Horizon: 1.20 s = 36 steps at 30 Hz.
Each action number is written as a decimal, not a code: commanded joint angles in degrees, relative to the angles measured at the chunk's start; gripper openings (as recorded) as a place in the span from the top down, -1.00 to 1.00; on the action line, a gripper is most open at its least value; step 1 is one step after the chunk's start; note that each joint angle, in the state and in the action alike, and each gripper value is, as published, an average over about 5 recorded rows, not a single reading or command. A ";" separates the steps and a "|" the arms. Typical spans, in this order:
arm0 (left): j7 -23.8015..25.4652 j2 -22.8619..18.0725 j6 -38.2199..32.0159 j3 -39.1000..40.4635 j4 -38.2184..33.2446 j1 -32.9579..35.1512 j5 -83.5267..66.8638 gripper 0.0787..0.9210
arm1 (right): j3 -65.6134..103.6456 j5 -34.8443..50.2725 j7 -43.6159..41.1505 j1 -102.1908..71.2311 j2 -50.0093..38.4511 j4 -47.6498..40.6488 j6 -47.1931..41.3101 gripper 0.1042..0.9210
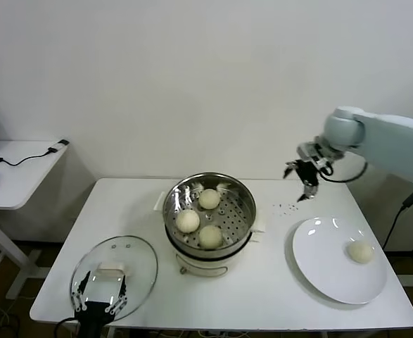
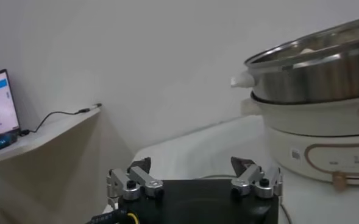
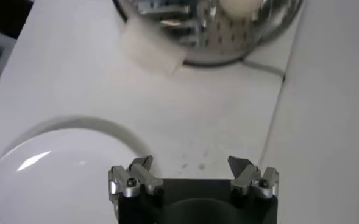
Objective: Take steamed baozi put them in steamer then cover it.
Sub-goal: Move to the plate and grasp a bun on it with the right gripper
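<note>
Four steamed baozi are showing: three are sitting on the perforated tray inside the steamer (image 1: 209, 218), at (image 1: 208, 198), (image 1: 187, 221) and (image 1: 210, 236), and one (image 1: 361, 251) is lying on the white plate (image 1: 326, 271) at the tabletop's (image 1: 283, 296) right side. One cover (image 1: 132, 257) is lying flat on the tabletop, left of the steamer. A mark on the steamer's white base is too small to read. The right pincer (image 1: 306, 184) is hanging in the air behind the plate, its arm reaching in from the right, jaws spread and holding nothing. The left pincer (image 1: 100, 299) is hovering low over the cover's near edge, jaws spread and holding nothing.
</note>
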 commanded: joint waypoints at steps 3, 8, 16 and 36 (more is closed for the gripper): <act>-0.02 -0.43 0.08 -0.05 -0.05 0.23 0.34 -0.77 | 19.77 -13.01 -5.93 -23.73 -15.00 -6.52 -2.38 -0.76; -0.08 -0.75 0.09 -0.17 0.15 0.39 0.65 -0.77 | 28.51 -17.64 -6.83 -33.07 -14.50 -10.19 0.60 -0.76; -0.14 -1.16 0.29 -0.16 0.53 0.21 1.21 -0.77 | 38.58 -25.35 -6.76 -42.02 -11.20 -17.04 5.02 -0.76; -0.19 -1.43 0.94 -0.09 0.96 -0.39 2.34 -0.77 | 43.85 -29.30 -6.05 -44.75 -5.34 -22.17 6.38 -0.76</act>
